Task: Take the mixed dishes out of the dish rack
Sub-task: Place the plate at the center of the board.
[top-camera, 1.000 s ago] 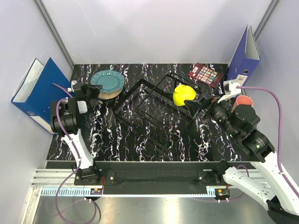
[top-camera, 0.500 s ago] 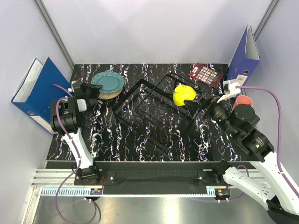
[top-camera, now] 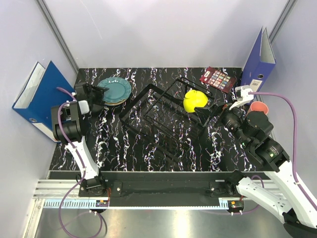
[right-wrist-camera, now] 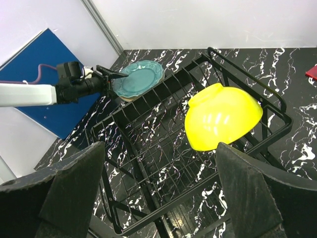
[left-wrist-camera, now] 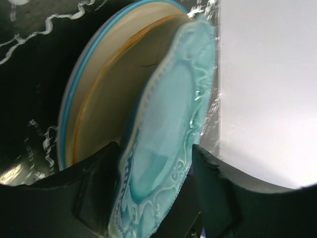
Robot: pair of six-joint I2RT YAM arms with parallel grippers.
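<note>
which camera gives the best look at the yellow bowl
Right wrist. The small yellow-green bowl looks large there, with nothing in front of it, so its shape and tilt are clear. Top external shows it much smaller, with the right claw close beside it. Left wrist does not show it at all.

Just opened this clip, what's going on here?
Two arms are unloading the dish rack. The left gripper is letting go of the teal scalloped plate, tilted over a cream plate lying on the table left of the rack. The right gripper is open, facing the small yellow-green bowl, the only dish in the rack. A pink cup stands to the right.
</note>
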